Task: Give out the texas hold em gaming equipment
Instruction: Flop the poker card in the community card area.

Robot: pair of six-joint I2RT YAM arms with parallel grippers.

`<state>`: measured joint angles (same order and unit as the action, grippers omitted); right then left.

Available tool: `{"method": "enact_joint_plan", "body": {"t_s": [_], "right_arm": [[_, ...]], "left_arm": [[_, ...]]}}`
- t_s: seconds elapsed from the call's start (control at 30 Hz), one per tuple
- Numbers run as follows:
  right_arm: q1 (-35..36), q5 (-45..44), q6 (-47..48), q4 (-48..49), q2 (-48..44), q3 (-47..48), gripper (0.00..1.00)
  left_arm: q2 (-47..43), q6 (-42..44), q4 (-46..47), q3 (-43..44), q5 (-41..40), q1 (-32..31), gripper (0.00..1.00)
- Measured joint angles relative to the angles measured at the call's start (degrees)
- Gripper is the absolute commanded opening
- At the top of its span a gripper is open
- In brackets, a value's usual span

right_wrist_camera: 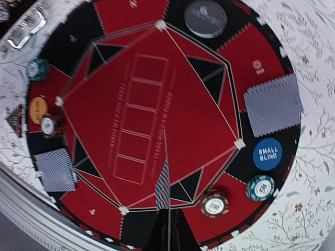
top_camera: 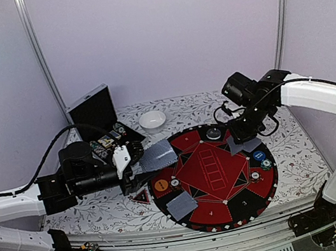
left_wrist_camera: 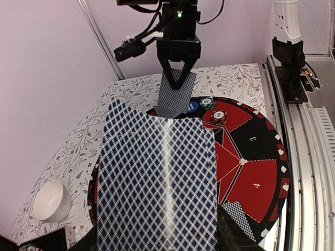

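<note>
My left gripper (top_camera: 130, 164) is shut on a stack of playing cards (left_wrist_camera: 157, 178) with blue diamond backs, held over the mat's left edge. My right gripper (right_wrist_camera: 168, 217) is shut on a single card (right_wrist_camera: 163, 184), seen edge-on above the mat's right side. Below it one card (right_wrist_camera: 272, 104) lies face down on the mat, and another card (right_wrist_camera: 55, 170) lies at the near left. A blue small-blind button (right_wrist_camera: 267, 153) has a green chip (right_wrist_camera: 260, 187) and a red-black chip (right_wrist_camera: 214, 204) beside it. The orange button (right_wrist_camera: 37, 109) sits next to a chip (right_wrist_camera: 48, 124).
The round red-and-black felt mat (top_camera: 213, 166) covers the table's middle, with a dark disc (top_camera: 213, 134) at its far edge. A white bowl (top_camera: 152, 120) and the open black-lined case (top_camera: 98, 111) stand at the back left. A small triangular piece (top_camera: 142, 197) lies left of the mat.
</note>
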<state>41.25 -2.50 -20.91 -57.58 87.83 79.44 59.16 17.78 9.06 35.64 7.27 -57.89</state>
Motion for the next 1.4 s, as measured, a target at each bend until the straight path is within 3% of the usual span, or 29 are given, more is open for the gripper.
{"method": "enact_joint_plan", "body": {"t_s": [0.33,0.7,1.4], "right_arm": [[5.75,-6.05,-6.49,-9.9,11.87,-1.38,0.02],[10.45,-10.38,-8.48,-15.54,26.23,5.79,0.02],[11.19,7.13,-3.65,-7.08,32.13,8.35,0.03]], "left_arm": [[0.0,0.0,0.02,0.0,0.04,-0.09,0.53],[0.0,0.0,0.02,0.0,0.04,-0.15,0.53],[0.0,0.0,0.02,0.0,0.07,-0.2,0.53]]}}
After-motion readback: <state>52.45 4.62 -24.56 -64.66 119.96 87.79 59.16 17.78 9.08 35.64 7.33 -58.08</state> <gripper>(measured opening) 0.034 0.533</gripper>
